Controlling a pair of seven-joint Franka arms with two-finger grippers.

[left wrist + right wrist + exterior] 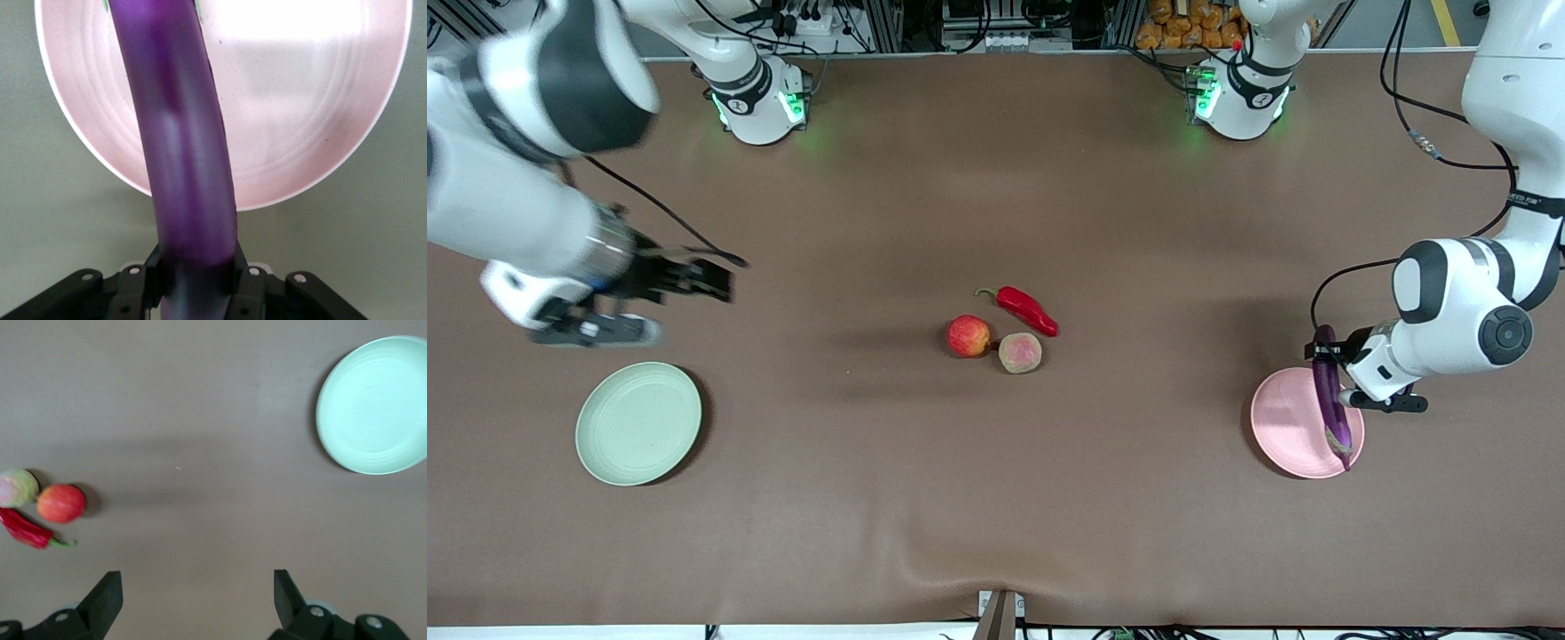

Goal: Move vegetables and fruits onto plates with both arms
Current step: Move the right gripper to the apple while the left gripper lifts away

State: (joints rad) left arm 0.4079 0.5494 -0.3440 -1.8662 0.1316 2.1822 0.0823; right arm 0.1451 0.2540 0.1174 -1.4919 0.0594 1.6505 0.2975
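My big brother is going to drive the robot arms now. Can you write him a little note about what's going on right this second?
Left gripper: jaws shut on the eggplant, holding it over the pink plate; not let go yet.
Right gripper: jaws open, empty, moving fast above the table near the green plate.
Apple, peach and chili pepper sit close together mid-table, the chili farther from the front camera than the two fruits.
Done: nothing on a plate yet; the green plate holds nothing.
Left: release the eggplant, then move the apple, peach and chili to plates.
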